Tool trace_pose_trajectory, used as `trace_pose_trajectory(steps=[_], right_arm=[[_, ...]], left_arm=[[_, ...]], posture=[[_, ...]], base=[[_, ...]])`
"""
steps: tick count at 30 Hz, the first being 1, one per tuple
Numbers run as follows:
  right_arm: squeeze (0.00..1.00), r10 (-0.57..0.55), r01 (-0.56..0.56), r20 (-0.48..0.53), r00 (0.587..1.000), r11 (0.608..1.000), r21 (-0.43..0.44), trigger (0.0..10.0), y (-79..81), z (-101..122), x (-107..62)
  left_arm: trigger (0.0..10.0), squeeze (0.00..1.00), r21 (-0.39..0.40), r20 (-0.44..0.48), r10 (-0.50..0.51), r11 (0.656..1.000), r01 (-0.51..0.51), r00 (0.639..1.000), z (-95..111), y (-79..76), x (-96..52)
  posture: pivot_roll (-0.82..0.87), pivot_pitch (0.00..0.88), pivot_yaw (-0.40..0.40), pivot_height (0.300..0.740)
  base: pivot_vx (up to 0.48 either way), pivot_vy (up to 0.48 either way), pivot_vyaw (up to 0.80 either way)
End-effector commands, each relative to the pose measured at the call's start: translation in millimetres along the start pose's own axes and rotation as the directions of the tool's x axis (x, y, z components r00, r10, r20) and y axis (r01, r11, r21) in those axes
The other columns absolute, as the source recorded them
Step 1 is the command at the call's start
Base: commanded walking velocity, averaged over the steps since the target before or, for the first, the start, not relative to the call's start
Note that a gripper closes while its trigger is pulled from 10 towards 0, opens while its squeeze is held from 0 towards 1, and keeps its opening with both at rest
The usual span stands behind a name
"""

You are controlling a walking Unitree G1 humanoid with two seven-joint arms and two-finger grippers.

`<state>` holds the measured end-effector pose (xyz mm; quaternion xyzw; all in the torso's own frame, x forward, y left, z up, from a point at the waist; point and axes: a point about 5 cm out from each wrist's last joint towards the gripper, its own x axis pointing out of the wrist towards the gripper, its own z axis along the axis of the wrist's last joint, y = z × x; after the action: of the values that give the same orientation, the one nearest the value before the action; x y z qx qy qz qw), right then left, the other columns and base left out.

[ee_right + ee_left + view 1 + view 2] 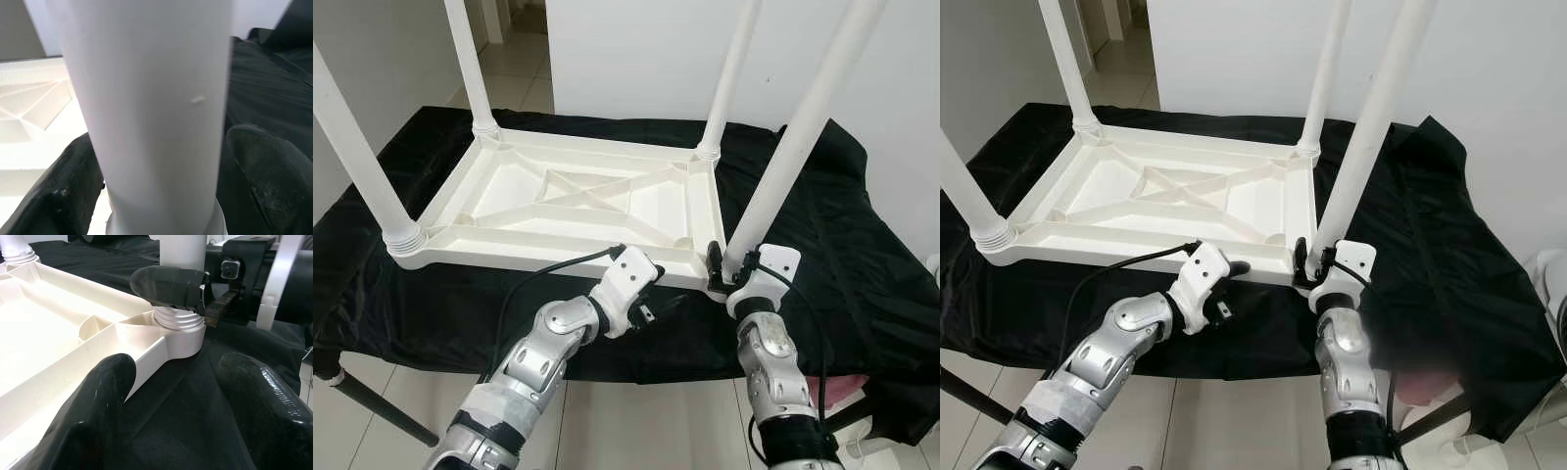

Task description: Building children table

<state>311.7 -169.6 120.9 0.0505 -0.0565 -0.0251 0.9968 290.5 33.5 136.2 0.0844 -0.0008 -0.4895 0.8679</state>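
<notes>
The white children's table (578, 201) lies upside down mid-frame on the black-draped desk (862, 264), all 4 legs pointing up, its ribbed underside holding nothing. The right wrist view shows what the eye views hide: the right tool (726, 269) has 1 finger on each side of the near-right leg (146, 107), open around it just above its socket by the table's front edge. The left tool (171, 396) hovers released just beside that corner, with bare black cloth beneath it.
</notes>
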Motion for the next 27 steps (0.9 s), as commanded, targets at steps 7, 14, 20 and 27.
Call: trace_pose_trajectory(steps=[7, 14, 20, 27], right_arm=[[0.0, 0.091, -0.091, -0.006, 0.996, 0.995, -0.028, 10.0, -2.9, -3.7, 7.2], [0.0, 0.287, -0.285, 0.011, 0.958, 0.954, -0.088, 10.0, -15.2, 4.5, 7.8], [0.0, 0.429, -0.429, -0.026, 0.903, 0.894, -0.128, 10.0, -30.3, 9.5, 3.6], [0.0, 0.461, -0.471, -0.1, 0.882, 0.862, -0.188, 0.0, -51.9, 10.0, 5.2]], left_arm=[[10.0, 0.0, 0.001, 0.005, -0.027, 1.0, 0.027, 1.0, 0.6, 0.5, 3.0], [10.0, 0.0, 0.003, 0.012, -0.022, 1.0, 0.022, 1.0, 1.8, 1.2, 4.1], [10.0, 0.0, 0.007, 0.007, -0.05, 0.999, 0.05, 0.999, 1.6, -2.5, 4.6], [10.0, 0.0, -0.001, 0.014, -0.072, 0.997, 0.072, 0.997, 1.8, -10.8, 7.4]], posture=[[0.0, 0.0, -0.027, 0.74], [0.01, 0.0, -0.032, 0.74], [-0.01, 0.0, -0.035, 0.74], [-0.01, 0.0, -0.047, 0.74]], base=[[0.0, 0.0, 0.0], [0.0, 0.0, 0.0], [0.0, 0.0, 0.0], [0.0, 0.0, 0.0]])
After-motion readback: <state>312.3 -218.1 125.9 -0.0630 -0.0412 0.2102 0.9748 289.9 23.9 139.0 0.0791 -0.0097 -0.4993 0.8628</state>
